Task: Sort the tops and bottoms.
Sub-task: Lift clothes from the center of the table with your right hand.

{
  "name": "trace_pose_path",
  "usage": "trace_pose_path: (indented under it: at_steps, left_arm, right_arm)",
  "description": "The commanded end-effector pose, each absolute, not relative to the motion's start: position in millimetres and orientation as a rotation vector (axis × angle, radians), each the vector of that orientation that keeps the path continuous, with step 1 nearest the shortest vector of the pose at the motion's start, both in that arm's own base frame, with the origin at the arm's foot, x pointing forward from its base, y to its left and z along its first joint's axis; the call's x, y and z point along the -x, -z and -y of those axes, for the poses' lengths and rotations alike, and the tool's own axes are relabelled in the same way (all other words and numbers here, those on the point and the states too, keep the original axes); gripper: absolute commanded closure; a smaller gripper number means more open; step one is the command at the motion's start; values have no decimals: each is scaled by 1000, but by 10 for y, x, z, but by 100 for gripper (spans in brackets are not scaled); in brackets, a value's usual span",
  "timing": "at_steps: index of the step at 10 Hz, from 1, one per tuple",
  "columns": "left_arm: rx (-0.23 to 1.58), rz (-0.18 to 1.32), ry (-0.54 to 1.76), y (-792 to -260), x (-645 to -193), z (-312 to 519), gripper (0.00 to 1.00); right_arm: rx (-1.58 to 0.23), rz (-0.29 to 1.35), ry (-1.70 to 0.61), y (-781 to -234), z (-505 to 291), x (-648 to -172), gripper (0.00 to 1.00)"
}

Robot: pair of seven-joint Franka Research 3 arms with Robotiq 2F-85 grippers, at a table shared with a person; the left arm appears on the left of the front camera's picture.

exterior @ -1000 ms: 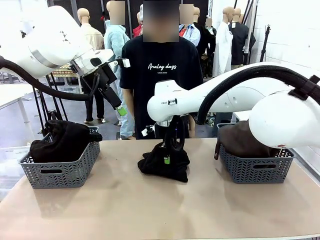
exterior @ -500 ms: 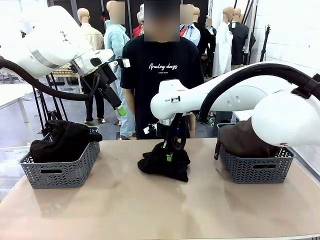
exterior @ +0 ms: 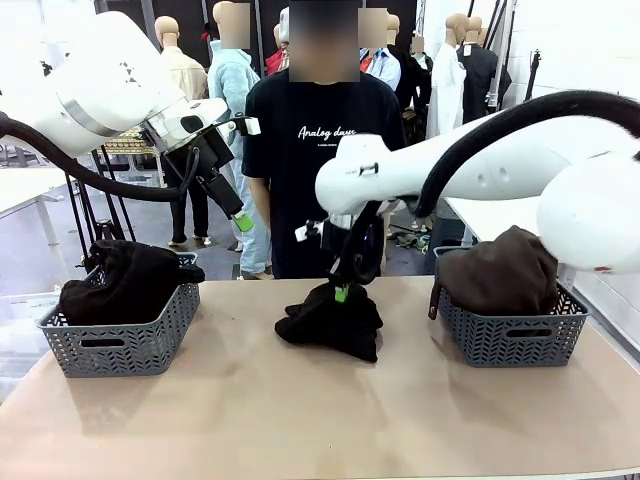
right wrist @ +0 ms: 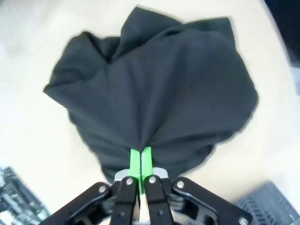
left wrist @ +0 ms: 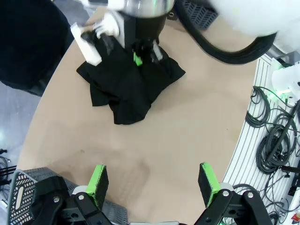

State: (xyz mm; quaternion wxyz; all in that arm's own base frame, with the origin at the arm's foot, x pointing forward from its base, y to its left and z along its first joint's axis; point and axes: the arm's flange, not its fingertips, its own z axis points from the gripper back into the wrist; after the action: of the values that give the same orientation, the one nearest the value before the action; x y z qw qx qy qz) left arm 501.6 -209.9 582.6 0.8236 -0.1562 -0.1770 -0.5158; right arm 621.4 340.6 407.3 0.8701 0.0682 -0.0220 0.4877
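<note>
A black garment (exterior: pixel 332 322) lies bunched at the table's middle, its top pulled up into a peak. My right gripper (exterior: pixel 343 292) is shut on that peak; the right wrist view shows the green pads (right wrist: pixel 140 161) pinched on the black garment (right wrist: pixel 154 93), which fans out below. From the left wrist view the black garment (left wrist: pixel 131 84) sits under the right gripper (left wrist: pixel 137 58). My left gripper (exterior: pixel 243 221) hangs open high above the table's left side, its fingers (left wrist: pixel 98 183) wide apart with nothing between them. A black garment (exterior: pixel 125 280) fills the left basket (exterior: pixel 120 345). A dark brown garment (exterior: pixel 500 272) fills the right basket (exterior: pixel 515 335).
A person in a black T-shirt with white lettering (exterior: pixel 320 150) stands at the far edge behind the middle garment. Bare tan tabletop (exterior: pixel 320 420) spreads in front of the baskets. Cables (left wrist: pixel 274 136) lie on the floor beside the table.
My right gripper has shut on the top of the black garment and risen, pulling the cloth into a peak. The right arm has lifted, uncovering the brown garment. The left arm has not moved.
</note>
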Motion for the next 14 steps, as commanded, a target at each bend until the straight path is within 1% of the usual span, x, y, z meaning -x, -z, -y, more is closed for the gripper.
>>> trace_pose_path:
  at_steps: [1,3,4,5,9,10,11,12,14]
  left_arm:
    - [333,380,1095,-5841,-5009,2087,0]
    - [333,380,1095,-5841,-5009,2087,0]
    - [333,380,1095,-5841,-5009,2087,0]
    - [333,380,1095,-5841,-5009,2087,0]
    - [333,380,1095,-5841,-5009,2087,0]
    - [333,380,1095,-5841,-5009,2087,0]
    - [333,380,1095,-5841,-5009,2087,0]
    - [333,380,1095,-5841,-5009,2087,0]
    - [333,380,1095,-5841,-5009,2087,0]
  right_arm:
    - [-154,170,-976,-4673,-3048,-5873,100]
    - [-128,305,-951,-5373,-2813,-5607,100]
    - [-141,362,-946,-5613,-2718,-5504,100]
    - [-123,236,-960,-5328,-2981,-5926,100]
    - [-123,236,-960,-5328,-2981,-5926,100]
    - [-133,221,-954,-5231,-2959,-5869,100]
    - [-54,270,-918,-5405,-2954,-5828,100]
    - [10,349,-878,-5764,-2901,-5839,100]
    - [92,528,-802,-6666,-2773,-5864,100]
